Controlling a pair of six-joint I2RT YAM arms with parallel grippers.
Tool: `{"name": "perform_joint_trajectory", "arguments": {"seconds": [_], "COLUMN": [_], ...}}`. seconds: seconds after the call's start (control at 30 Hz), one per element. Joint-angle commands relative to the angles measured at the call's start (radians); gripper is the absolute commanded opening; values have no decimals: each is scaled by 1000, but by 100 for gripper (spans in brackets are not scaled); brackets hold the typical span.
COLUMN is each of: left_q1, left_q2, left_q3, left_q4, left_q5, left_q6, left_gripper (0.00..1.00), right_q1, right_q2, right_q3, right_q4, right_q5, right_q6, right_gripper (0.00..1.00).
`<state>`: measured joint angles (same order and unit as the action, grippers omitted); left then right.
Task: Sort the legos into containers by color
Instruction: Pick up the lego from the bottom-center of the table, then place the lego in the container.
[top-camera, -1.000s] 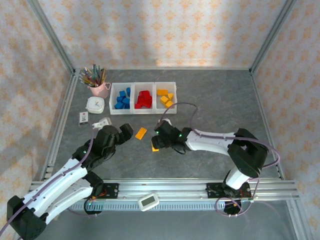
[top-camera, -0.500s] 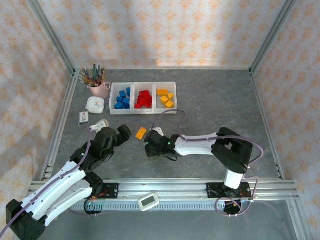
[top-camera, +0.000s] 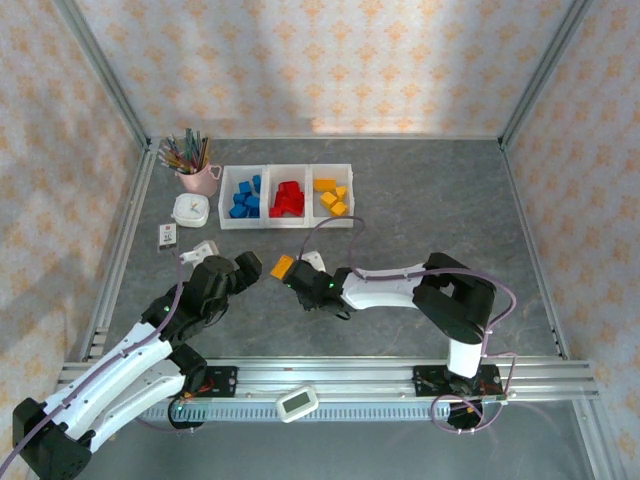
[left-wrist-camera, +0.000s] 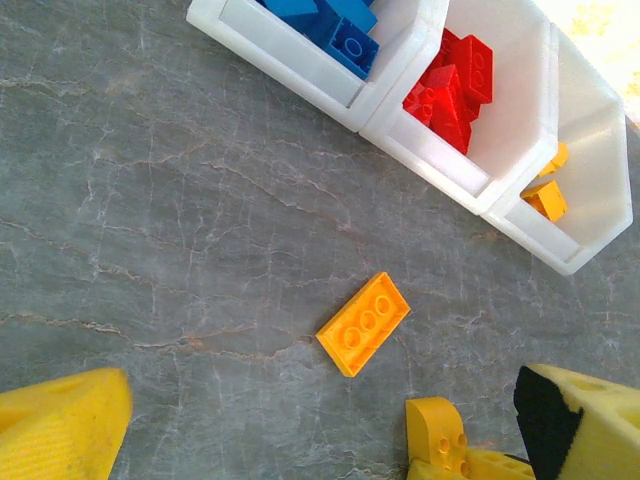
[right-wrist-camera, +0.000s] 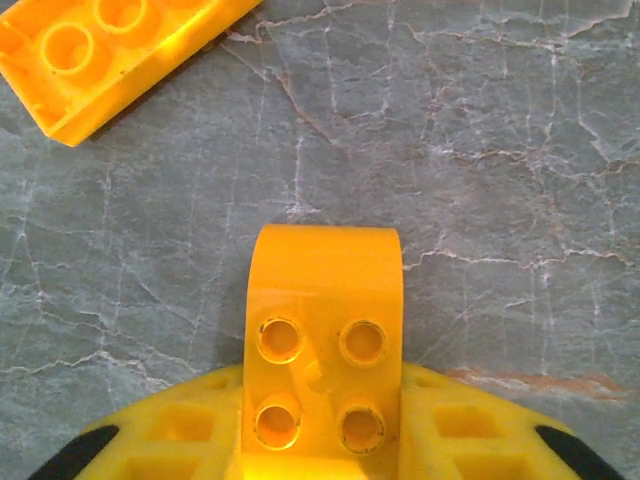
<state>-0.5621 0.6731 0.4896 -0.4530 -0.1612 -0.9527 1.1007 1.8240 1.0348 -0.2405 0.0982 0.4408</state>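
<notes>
Three joined white bins (top-camera: 265, 222) sit at the back, holding blue (top-camera: 243, 197), red (top-camera: 288, 197) and yellow (top-camera: 331, 195) legos. A flat orange lego (top-camera: 282, 266) lies loose on the table, studs down, and also appears in the wrist views (left-wrist-camera: 364, 323) (right-wrist-camera: 110, 55). My right gripper (top-camera: 297, 285) (right-wrist-camera: 322, 395) is shut on a yellow curved-top lego (right-wrist-camera: 322, 330) (left-wrist-camera: 437, 433), low over the table just right of the flat one. My left gripper (top-camera: 246, 270) (left-wrist-camera: 320, 440) stands open, left of the flat lego, with nothing between its fingers (left-wrist-camera: 60, 430).
A pink cup of pencils (top-camera: 197, 170), a white round clock (top-camera: 190, 209), a small card (top-camera: 167, 235) and a small white object (top-camera: 203, 246) stand left of the bins. A white timer (top-camera: 297, 403) lies on the front rail. Bare grey table extends to the right.
My right gripper has moved left and slightly toward the front rail with the yellow lego in it, ending close beside the flat orange lego. The left arm has hardly moved.
</notes>
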Motion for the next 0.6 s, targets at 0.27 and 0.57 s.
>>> {"name": "perform_joint_trajectory", "arguments": {"seconds": [0.27, 0.57], "left_q1": [7, 8], "left_q2": [43, 176], "left_q3": [51, 132], "left_q4": [43, 147], "left_q5": [-13, -17], "left_q6": [33, 84], "left_gripper": [99, 99], "right_q1": [-141, -352], "right_q2": [-134, 5], "right_q3": [86, 325], "right_q4": [-12, 19], "right_q5": [31, 28], "right_q6": [-98, -190], "right_gripper": [27, 28]}}
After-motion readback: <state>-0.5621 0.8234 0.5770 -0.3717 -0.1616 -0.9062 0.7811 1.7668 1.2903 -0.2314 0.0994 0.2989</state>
